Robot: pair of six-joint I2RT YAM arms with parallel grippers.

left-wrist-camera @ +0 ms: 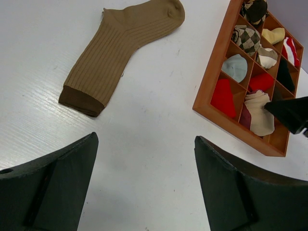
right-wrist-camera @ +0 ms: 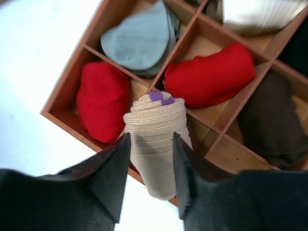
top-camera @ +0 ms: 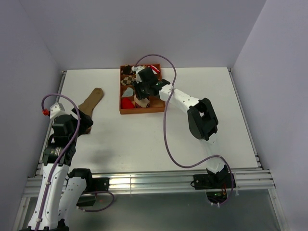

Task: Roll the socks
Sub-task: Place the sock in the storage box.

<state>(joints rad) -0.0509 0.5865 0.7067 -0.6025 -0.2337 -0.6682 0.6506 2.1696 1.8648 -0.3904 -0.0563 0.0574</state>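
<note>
1 brown sock [left-wrist-camera: 122,53] flat on desk [left-wrist-camera: 159,125], left of tray [left-wrist-camera: 214,72]. 1 beige roll [right-wrist-camera: 154,120] under right tool's closing fingers at tray's near edge, beside 2 red rolls [right-wrist-camera: 101,101]. Left tool [left-wrist-camera: 144,183] spread above desk

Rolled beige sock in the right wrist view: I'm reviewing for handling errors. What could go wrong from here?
1. The right gripper is still closing on the rolled beige sock and may catch only a narrow band, so the soft roll may loosen or slip out.
2. It straddles a divider and the outer wall of the wooden tray, beside a red bundle. It could catch there, or drop across compartments or onto the table.
</note>
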